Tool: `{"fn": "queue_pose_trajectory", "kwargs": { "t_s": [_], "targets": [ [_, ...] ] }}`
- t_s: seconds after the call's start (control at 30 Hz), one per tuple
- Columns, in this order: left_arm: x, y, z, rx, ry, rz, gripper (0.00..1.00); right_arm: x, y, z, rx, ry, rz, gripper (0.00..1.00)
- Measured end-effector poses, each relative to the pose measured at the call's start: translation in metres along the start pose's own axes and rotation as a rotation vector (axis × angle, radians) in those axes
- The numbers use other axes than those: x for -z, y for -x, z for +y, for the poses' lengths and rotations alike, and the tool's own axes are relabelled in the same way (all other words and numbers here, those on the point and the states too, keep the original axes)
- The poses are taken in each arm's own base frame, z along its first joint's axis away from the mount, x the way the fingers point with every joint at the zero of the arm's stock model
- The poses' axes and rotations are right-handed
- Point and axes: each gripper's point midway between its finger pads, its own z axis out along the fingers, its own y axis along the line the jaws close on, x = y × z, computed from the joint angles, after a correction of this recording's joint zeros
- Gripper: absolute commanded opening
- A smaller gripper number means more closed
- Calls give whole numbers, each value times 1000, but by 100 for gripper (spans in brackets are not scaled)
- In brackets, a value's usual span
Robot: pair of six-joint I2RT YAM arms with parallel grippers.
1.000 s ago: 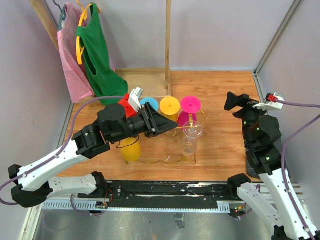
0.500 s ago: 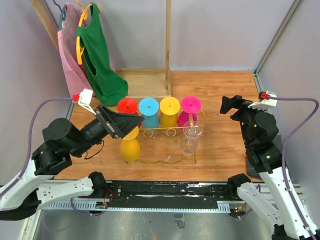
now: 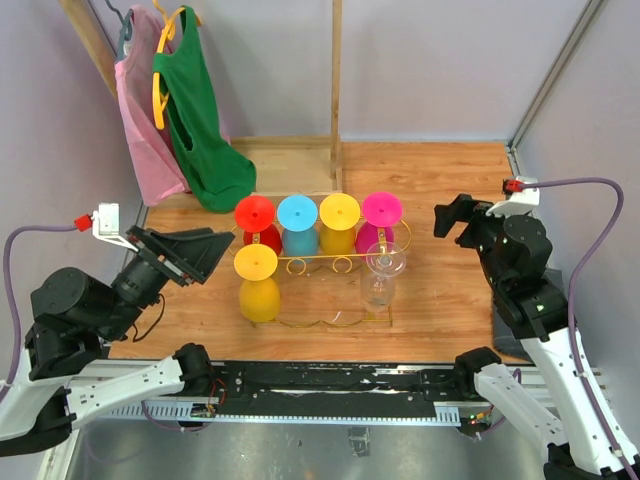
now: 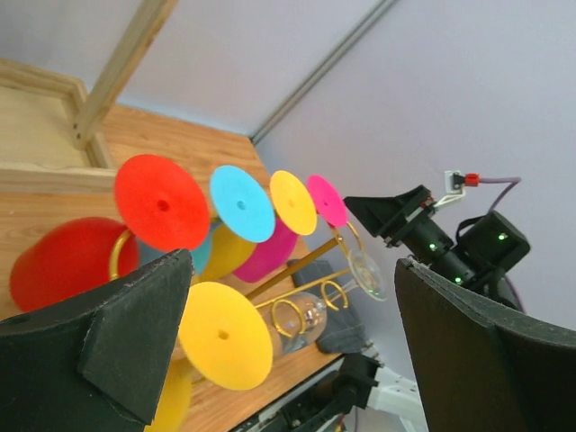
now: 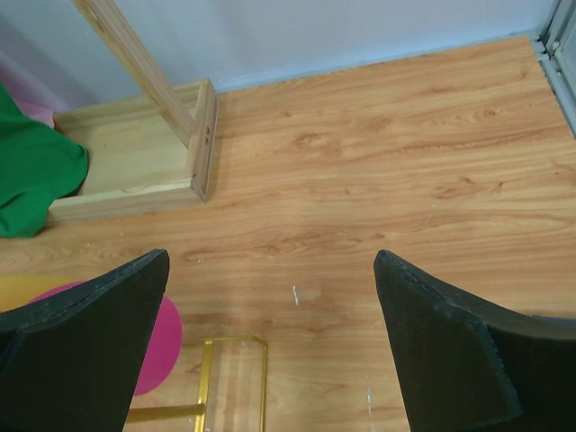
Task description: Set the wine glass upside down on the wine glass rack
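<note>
The gold wire wine glass rack stands mid-table with several wine glasses hanging upside down, feet up. In the back row are a red glass, blue, yellow and magenta. In front hang a yellow glass and a clear one. My left gripper is open and empty, left of the rack and apart from it. In the left wrist view the red foot and the front yellow foot lie ahead of it. My right gripper is open and empty, right of the rack.
A wooden post on a box base stands behind the rack. Green and pink garments hang at the back left. Cage walls close in both sides. Bare wood lies under the right gripper, with the rack's corner below.
My left arm has drawn back to the left, away from the rack, and its jaws have opened; the red glass stays on the rack. The right gripper shifted slightly left.
</note>
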Motion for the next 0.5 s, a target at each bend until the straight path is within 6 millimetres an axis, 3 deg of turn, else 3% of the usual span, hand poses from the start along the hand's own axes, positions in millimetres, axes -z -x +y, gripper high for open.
{"fn": "queue_pose_trajectory", "kwargs": {
  "t_s": [0.27, 0.5],
  "targets": [
    [4, -15, 30, -55, 79, 12, 99, 7, -8, 2, 6, 20, 50, 98],
    [19, 0, 37, -33, 86, -42, 99, 12, -4, 6, 2, 45, 41, 98]
  ]
}}
